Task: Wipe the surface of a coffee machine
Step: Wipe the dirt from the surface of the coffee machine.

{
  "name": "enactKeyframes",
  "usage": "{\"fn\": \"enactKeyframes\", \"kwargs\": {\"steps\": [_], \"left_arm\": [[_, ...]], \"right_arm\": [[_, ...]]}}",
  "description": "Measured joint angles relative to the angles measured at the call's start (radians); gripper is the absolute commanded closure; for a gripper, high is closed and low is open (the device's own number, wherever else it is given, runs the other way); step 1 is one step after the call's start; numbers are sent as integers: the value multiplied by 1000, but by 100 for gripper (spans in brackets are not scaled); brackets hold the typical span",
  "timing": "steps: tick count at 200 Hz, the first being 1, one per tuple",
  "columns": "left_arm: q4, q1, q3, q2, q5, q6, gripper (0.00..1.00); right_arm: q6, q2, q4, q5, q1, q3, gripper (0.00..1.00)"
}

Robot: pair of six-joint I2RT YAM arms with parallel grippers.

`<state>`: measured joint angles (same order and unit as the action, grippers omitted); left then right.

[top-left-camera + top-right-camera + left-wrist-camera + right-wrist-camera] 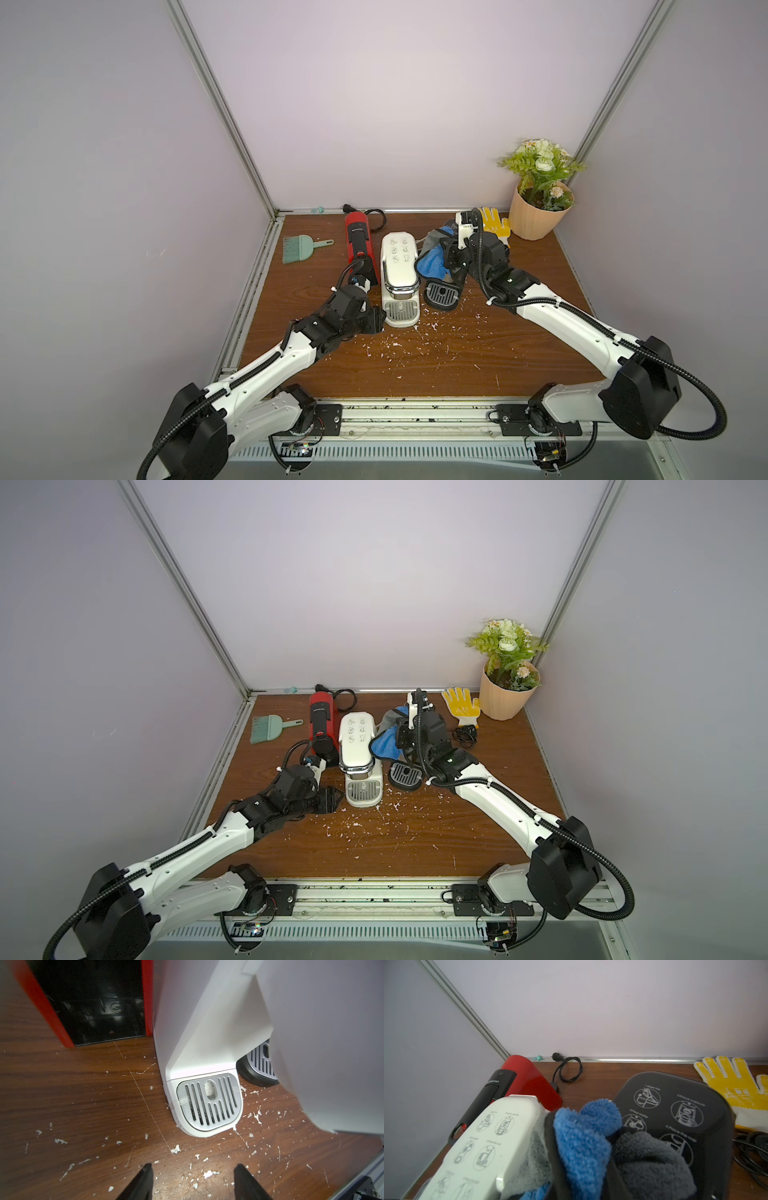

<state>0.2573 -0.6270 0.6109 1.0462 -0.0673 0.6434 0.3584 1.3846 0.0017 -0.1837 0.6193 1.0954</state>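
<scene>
A white coffee machine (399, 266) (357, 742) (492, 1142) stands mid-table between a red one (359, 245) and a black one (675, 1109). My right gripper (583, 1136) (446, 259) is shut on a blue and grey cloth (432, 268) (384, 746). The cloth bunches in the gap between the white and black machines, and its grey side touches the white machine's right flank. My left gripper (193, 1165) (376, 320) is open and holds nothing. It is low over the table at the front left of the white machine's drip tray (209, 1101).
The black machine's drip tray (442, 295) juts out at the front. White crumbs (415, 345) litter the wooden table. A green hand brush (301, 249) lies at the back left. At the back right are a yellow glove (494, 224), a potted plant (536, 208) and a coiled cable (465, 735).
</scene>
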Motion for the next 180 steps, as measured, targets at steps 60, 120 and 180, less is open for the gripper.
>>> {"fn": "enactKeyframes", "kwargs": {"steps": [60, 120, 180], "left_arm": [[-32, 0, -5, 41, -6, -4, 37], [-122, 0, -98, 56, -3, -1, 37], [-216, 0, -106, 158, -5, 9, 38]], "right_arm": [[-11, -42, -45, 22, -38, 7, 96], [-58, -92, -193, 169, 85, 138, 96], [-87, -100, -211, 239, 248, 164, 96]]}}
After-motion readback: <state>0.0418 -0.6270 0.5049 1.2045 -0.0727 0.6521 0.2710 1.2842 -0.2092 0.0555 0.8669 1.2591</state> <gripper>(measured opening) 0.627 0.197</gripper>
